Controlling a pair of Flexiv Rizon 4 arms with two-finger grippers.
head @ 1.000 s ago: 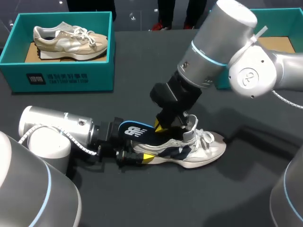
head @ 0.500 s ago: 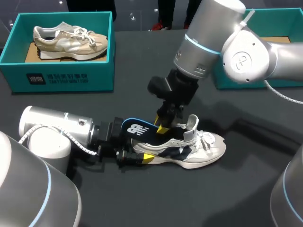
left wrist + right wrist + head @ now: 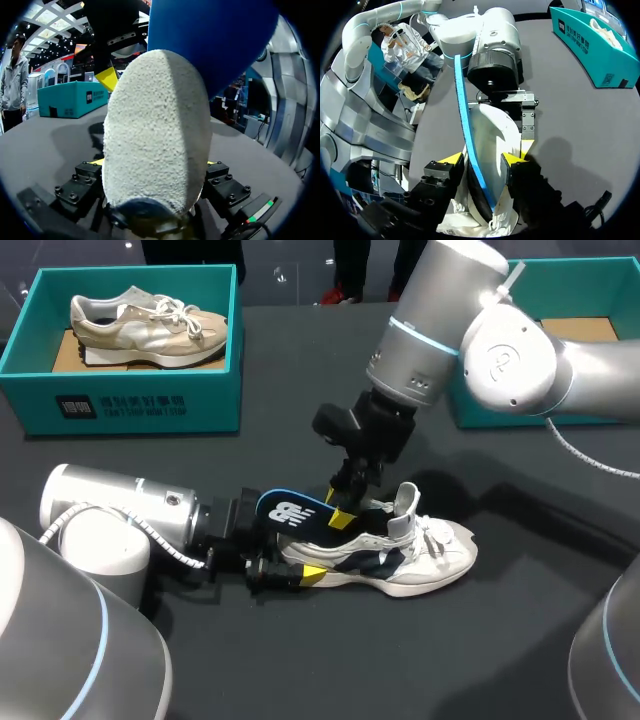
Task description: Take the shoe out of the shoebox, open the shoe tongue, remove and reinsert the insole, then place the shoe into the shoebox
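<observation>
Dark table [image 3: 300, 660], beige shoe [image 3: 148, 328] in teal box [image 3: 130, 400]

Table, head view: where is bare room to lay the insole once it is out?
Bare table lies between the left shoebox and the right arm, and along the near edge before the shoe. Crowded at the heel, where the left gripper and right gripper meet.

dark grey matte table [image 3: 520, 640], soft shadows across its surface
</observation>
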